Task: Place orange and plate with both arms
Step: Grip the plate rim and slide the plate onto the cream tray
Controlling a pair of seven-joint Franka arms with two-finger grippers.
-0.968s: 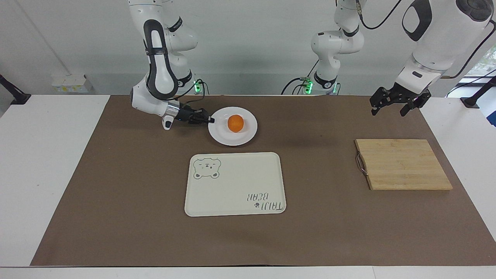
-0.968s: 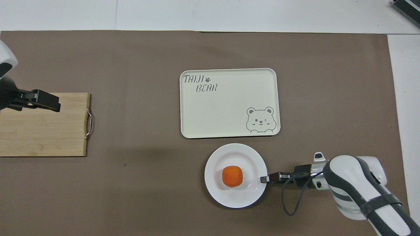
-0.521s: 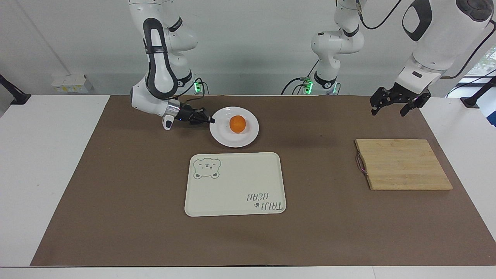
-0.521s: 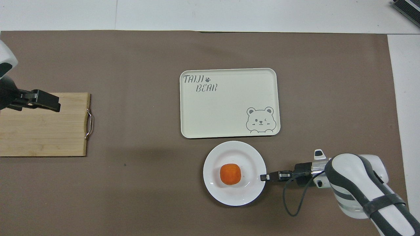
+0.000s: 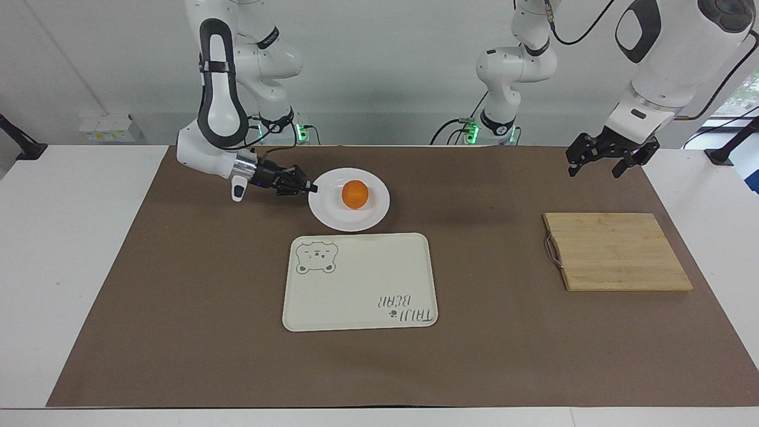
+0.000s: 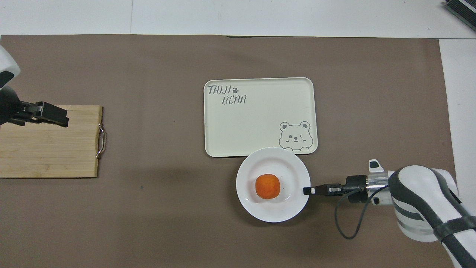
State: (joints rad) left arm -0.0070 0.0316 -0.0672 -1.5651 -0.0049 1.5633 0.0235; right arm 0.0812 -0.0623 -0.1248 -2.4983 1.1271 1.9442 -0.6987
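The orange [image 5: 355, 194] [image 6: 267, 186] sits in the middle of the white plate [image 5: 332, 214] [image 6: 276, 210]. My right gripper [image 5: 311, 189] [image 6: 306, 190] lies nearly level, shut on the plate's rim on the side toward the right arm's end of the table. The plate is beside the cream tray's edge nearest the robots, and in the overhead view its rim overlaps that edge by the bear drawing. My left gripper [image 5: 595, 169] [image 6: 55, 117] hangs open and holds nothing, above the wooden board's edge at the left arm's end, where that arm waits.
A cream bear tray [image 5: 360, 281] [image 6: 256, 123] lies mid-table, farther from the robots than the plate. A wooden cutting board [image 5: 616, 252] [image 6: 48, 149] with a metal handle lies at the left arm's end. A brown mat [image 5: 178, 308] covers the table.
The right gripper has carried the plate with the orange toward the right arm's end and closer to the tray. The left arm has not moved.
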